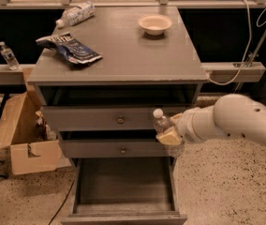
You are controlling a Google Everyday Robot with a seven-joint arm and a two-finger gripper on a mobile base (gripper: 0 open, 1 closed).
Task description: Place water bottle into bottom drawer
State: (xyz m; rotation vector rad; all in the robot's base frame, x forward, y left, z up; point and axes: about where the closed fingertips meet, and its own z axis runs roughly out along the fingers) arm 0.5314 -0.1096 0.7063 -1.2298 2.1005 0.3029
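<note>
Gripping water bottle (pixel 162 124) in closed pincer (pixel 168 136), tan fingers clamped round mid-body. Held in front of the right end of the two upper drawer fronts, clear of the worktop (pixel 123 60). Long axis near vertical, white cap up and tipped slightly left, base down and to the right. Seen just above the right rear corner of bottom drawer (pixel 123 184), open with a bare grey inside; not yet in it. On worktop: bowl (pixel 155 24) back right, crumpled blue bag (pixel 70 47) left, white-labelled bottle (pixel 75 14) lying back left.
</note>
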